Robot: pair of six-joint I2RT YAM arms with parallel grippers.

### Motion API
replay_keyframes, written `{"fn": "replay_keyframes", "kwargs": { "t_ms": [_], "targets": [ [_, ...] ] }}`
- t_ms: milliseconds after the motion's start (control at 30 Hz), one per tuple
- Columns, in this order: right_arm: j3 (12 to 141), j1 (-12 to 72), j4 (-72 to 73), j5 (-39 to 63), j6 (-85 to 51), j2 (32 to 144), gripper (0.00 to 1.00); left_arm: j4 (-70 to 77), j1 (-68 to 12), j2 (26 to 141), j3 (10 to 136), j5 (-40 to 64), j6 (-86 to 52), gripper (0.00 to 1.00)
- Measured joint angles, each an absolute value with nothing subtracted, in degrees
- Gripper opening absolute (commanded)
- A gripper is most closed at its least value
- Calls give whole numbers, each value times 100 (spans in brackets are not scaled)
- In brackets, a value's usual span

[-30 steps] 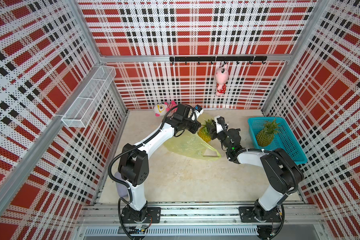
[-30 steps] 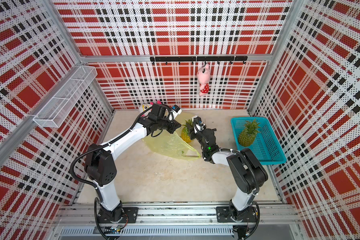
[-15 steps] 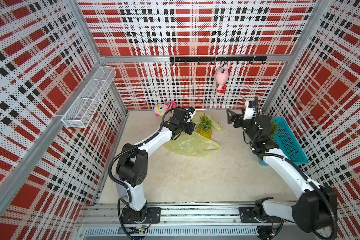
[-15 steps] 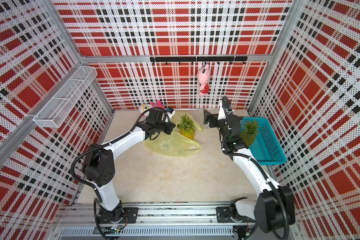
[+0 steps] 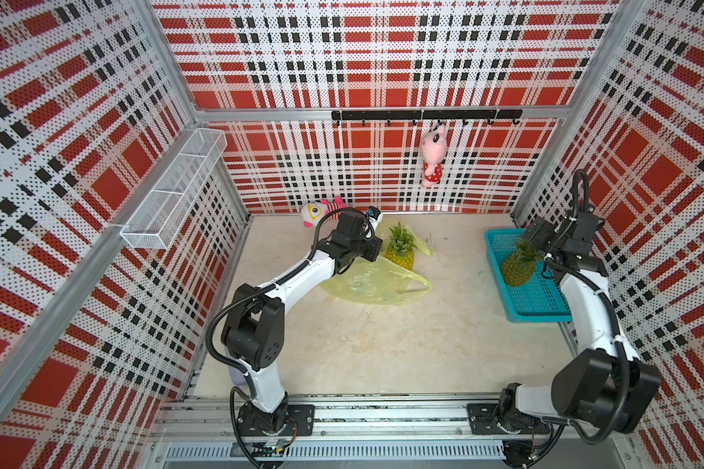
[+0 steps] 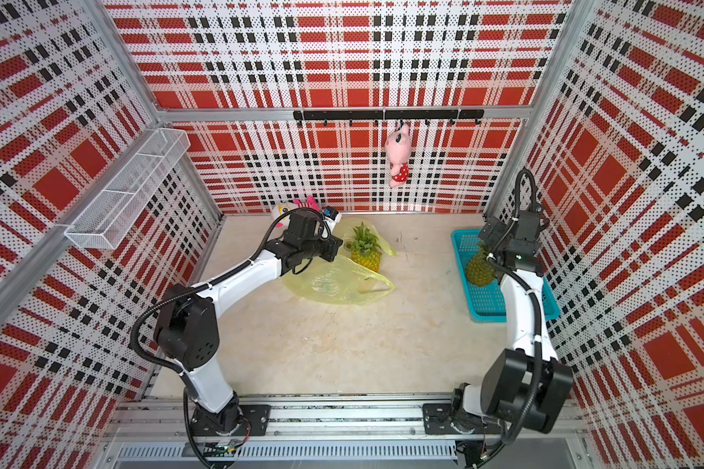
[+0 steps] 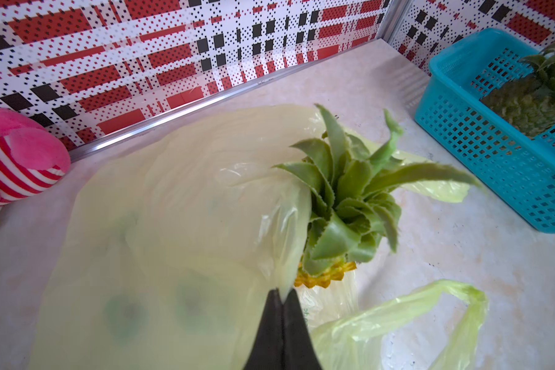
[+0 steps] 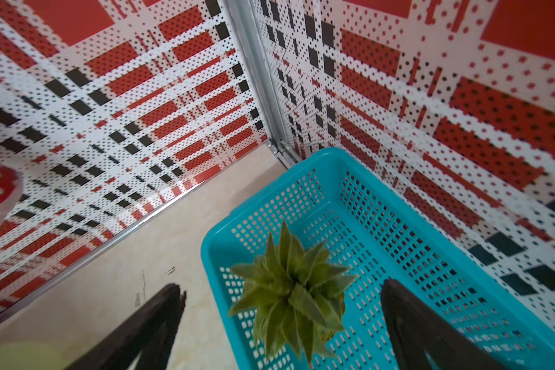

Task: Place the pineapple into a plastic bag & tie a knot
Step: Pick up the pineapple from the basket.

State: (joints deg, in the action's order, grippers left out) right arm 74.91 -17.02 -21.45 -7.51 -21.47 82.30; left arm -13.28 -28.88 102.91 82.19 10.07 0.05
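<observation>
Working from largest to smallest: the table (image 5: 383, 353) bears the turquoise basket (image 7: 481, 141), with a spare pineapple (image 5: 517, 272) standing in it, and the plastic bag (image 5: 366, 284), lying slack. The pineapple (image 5: 400, 253) stands upright at the bag's far edge; whether its base sits inside the film, I cannot confirm. My left gripper (image 7: 282, 296) is pinched closed on the bag's rim film beside the crown. My right gripper (image 8: 282, 286) hangs spread wide above the spare pineapple, holding nothing. Handling, by my judgement: the film is thin, soft and slippery, so take a bunched edge or the handle strap (image 7: 462, 307). The fruit looks heavy, rigid and prickly; take the body, not the leaves.
</observation>
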Motion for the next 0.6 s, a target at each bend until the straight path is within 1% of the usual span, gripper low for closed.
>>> {"fn": "replay_keyframes", "kwargs": {
  "t_ms": [167,200,267,600],
  "targets": [
    [8265,-1702,-2418,-1015,-1990,9299,100,-1323,-2897,10239,8195,1007,12,0],
    [8396,-1702,-2484,-1057,-1951,9480,99,-1323,-2897,10239,8195,1007,14,0],
    [8565,-1702,-2580,-1118,-1905,9712,100,-1323,-2899,10237,8195,1007,19,0],
    [8731,-1702,-2899,-1166,-1767,9773,100,-1323,-2899,10237,8195,989,16,0]
  ]
}}
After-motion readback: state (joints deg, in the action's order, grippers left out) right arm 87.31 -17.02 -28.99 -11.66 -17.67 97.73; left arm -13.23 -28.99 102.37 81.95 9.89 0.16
